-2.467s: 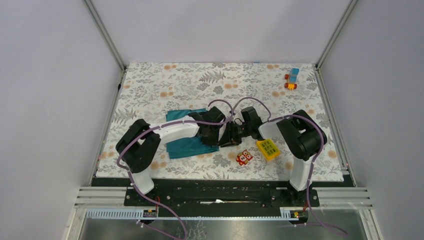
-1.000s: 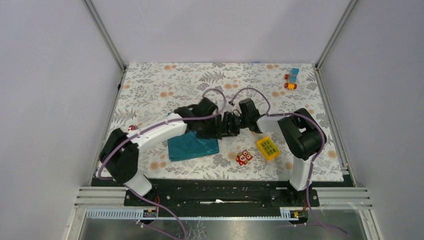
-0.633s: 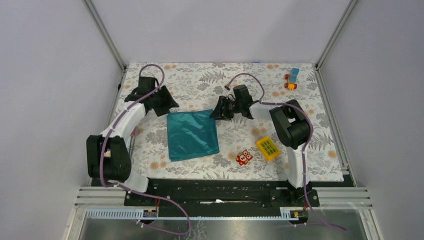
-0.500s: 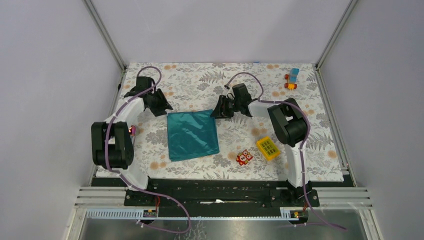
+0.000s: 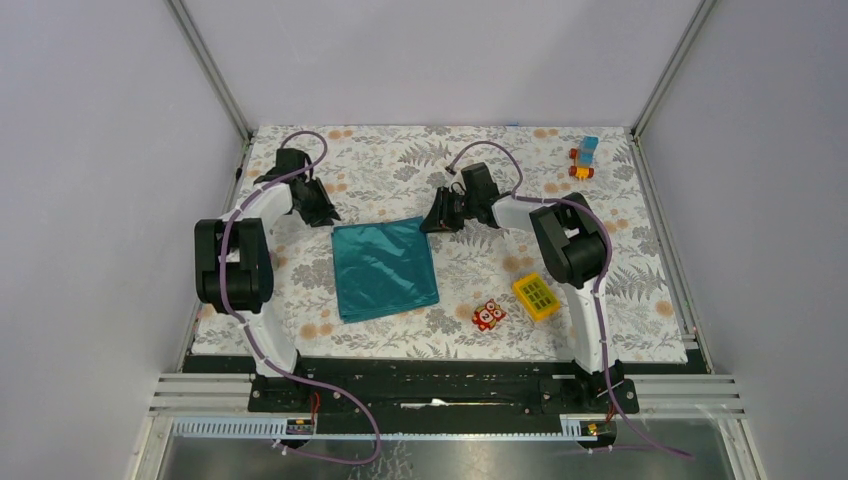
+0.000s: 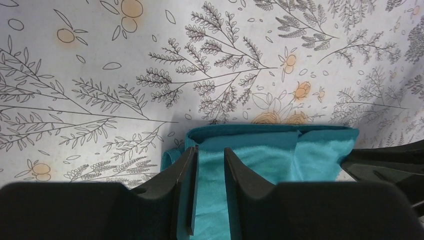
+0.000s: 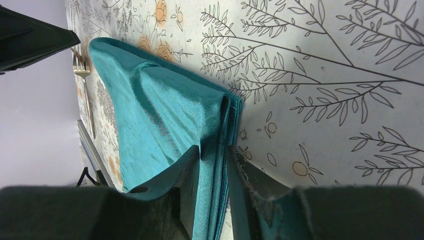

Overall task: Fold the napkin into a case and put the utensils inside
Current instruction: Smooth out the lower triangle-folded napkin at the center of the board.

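While the napkin [image 5: 386,268] lies only part-folded, left gripper [image 6: 210,152] and right gripper [image 7: 214,150] each stand at a corner with jaws part open; case and utensils [image 7: 87,100] are outstanding.

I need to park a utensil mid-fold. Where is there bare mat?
Free: the far strip of mat behind the left gripper and right gripper; the right side between toy car and yellow block. Crowded: the far corners of the napkin, and around the owl.
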Tool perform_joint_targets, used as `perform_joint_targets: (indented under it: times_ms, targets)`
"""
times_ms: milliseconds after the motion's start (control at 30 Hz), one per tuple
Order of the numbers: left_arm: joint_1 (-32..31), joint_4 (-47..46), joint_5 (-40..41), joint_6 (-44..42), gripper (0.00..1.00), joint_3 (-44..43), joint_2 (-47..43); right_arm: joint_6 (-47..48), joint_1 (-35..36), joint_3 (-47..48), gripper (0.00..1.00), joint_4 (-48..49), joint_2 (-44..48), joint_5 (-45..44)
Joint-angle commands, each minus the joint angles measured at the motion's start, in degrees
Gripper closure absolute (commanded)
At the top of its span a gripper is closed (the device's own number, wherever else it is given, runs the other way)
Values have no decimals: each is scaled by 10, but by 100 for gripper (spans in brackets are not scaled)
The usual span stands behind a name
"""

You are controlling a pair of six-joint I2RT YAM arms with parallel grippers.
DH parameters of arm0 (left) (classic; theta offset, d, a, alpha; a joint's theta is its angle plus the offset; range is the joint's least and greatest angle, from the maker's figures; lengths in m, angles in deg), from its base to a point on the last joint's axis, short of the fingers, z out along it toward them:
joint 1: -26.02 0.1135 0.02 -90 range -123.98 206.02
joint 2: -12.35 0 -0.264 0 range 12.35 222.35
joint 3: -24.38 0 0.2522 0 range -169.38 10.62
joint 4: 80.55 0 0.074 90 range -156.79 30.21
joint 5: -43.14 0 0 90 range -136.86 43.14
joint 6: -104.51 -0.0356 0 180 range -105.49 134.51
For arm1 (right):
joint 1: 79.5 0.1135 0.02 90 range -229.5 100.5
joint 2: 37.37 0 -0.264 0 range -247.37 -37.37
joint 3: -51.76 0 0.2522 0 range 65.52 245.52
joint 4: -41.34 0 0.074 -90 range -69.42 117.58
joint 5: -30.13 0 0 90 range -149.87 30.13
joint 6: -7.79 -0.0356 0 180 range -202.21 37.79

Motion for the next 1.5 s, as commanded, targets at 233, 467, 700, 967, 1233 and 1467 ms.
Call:
perform_joint_targets:
  times_ms: [233,467,700,967,1233,1467]
  targets:
    - [1,-3,27,-32,65,-29,25,12,-11,22,62,-15,-9,-2]
    - [1,-9,19,-32,64,-16,31,13,-10,31,57,-20,-20,-6]
    - [1,-9,18,-34,65,-4,29,17,-11,56,55,-37,-32,-3]
    - [1,-6,25,-37,66,-4,35,13,-11,75,62,-38,-53,4]
    - [1,-10,28,-34,80,-5,36,12,-11,83,83,-40,-61,0]
    - [5,-1,63,-30,95,5,22,-3,-13,49,100,-18,-35,-52]
